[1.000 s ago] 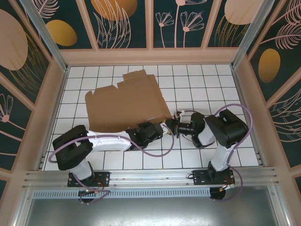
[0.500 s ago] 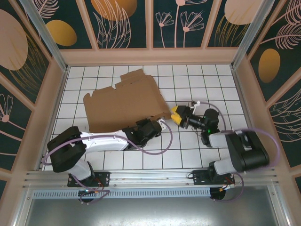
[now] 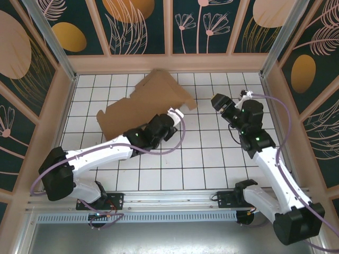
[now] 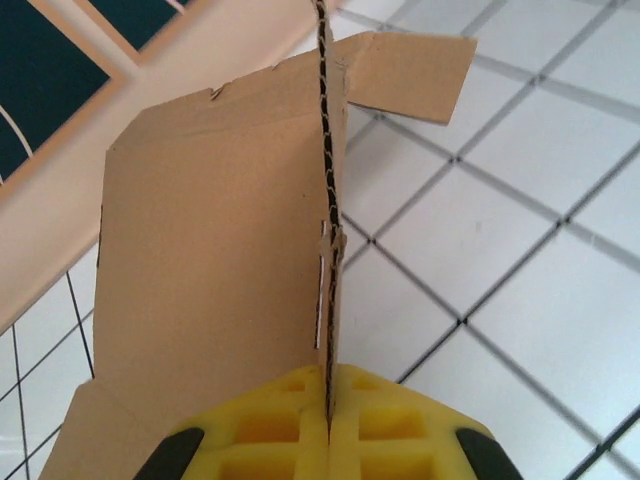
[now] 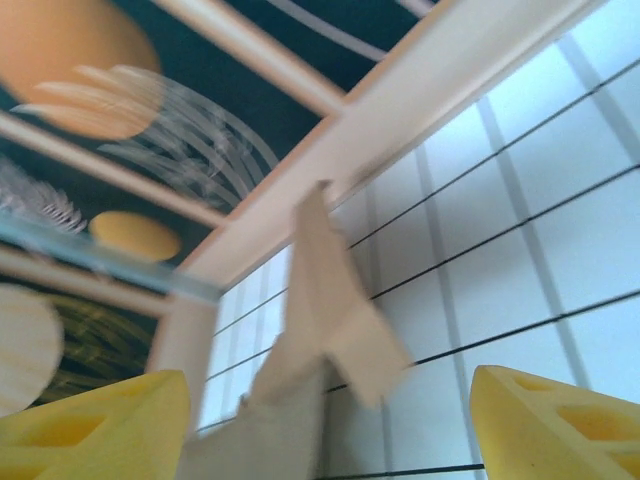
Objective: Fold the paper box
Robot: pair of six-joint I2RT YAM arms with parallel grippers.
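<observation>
currently, the flat brown die-cut cardboard sheet (image 3: 139, 106) sits on the far-left part of the white grid-lined tabletop (image 3: 212, 164), reaching close to the far edge. its left end rests on the tabletop. its right end, with a small flap (image 3: 188, 103), is raised and tilted. the left arm's jaws are clenched on the sheet's near-right edge, toward the middle of the tabletop. in the left wrist view the two yellow pads (image 4: 250, 445) press together with the sheet's corrugated edge pinched between them. the panel (image 4: 200, 250) runs away from the pads, and the small flap (image 4: 410, 75) bends off at its far end. the right arm's jaws are released and stand well apart from the sheet, over the far-right part of the tabletop. in the right wrist view the yellow fingers (image 5: 555, 425) sit wide at both lower corners, with the sheet (image 5: 325, 310) blurred beyond them and untouched.
</observation>
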